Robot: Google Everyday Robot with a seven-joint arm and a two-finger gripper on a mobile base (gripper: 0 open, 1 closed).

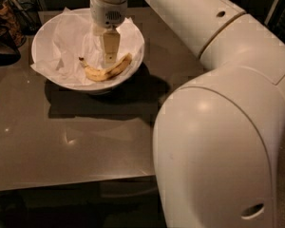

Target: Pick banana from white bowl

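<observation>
The banana (107, 71), yellow, curved and brown-speckled, lies with its dark stem tip to the left in the front part of the white bowl (133, 56). The bowl is lined with crumpled white paper and stands at the back left of the brown table. My gripper (109, 61) reaches straight down into the bowl from the white wrist. Its tip is right at the banana's middle, at the banana's back edge. I cannot tell whether it touches the banana.
My large white arm (218, 141) fills the right side of the view and hides that part of the table (71, 141). Dark containers (4, 37) stand at the far left next to the bowl. The table's front edge runs along the bottom.
</observation>
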